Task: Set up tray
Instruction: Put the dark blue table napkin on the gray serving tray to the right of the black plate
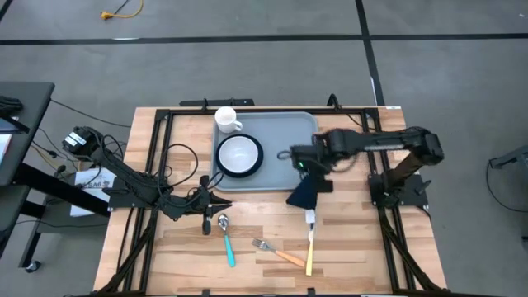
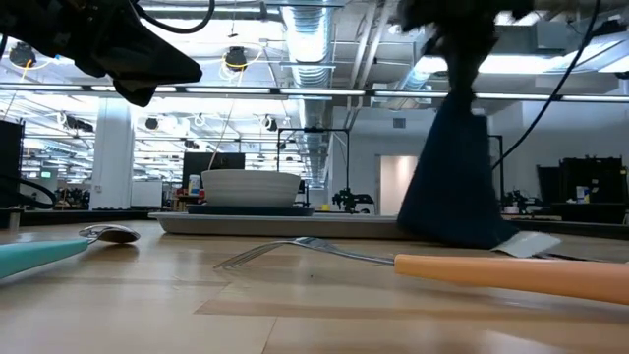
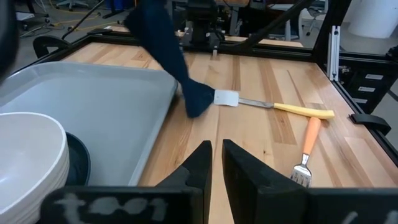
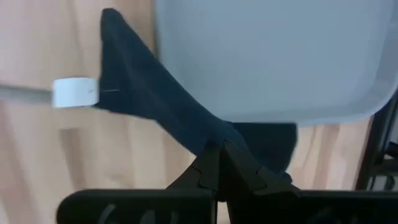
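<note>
Cutlery work looked unfinished at this moment. On the left, the left gripper waited well above the table, its fingers nearly closed on nothing, just beside the spoon. Next came the fork and the yellow-handled knife, both lying on the wood. The tray sat at the back middle of the table, carrying the plate with the bowl on it and the mug. Farther right, the right gripper was clamped on the napkin, which hung down over the tray's near edge. Judging by this, napkin placement was in hand; the next move called for carrying the cloth fully over bare tray, lowering it flat and only then releasing.
</note>
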You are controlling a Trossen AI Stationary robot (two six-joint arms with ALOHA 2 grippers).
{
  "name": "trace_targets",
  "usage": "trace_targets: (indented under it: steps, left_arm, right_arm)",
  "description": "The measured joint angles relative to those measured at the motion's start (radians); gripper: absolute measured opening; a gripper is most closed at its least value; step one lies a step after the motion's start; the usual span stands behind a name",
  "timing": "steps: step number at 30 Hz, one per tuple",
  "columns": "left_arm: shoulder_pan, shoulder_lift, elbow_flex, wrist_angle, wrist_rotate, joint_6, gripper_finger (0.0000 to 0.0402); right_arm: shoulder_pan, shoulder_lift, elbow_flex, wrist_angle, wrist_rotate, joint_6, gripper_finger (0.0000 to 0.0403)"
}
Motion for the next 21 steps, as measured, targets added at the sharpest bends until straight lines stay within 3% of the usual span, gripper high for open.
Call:
trace_targets:
  steps: [11,21]
  left_arm:
    - [0.000,0.000,0.000,-0.004,0.001,-0.007,0.0025]
    - [0.001,0.000,0.000,-0.001,-0.005,-0.015,0.0025]
  right_arm:
    - [-0.285,0.135,0.005,0.262,-0.024,-0.226,0.0000]
    - [-0.373,0.299,0.005,0.432,-0.062,-0.338,0.0000]
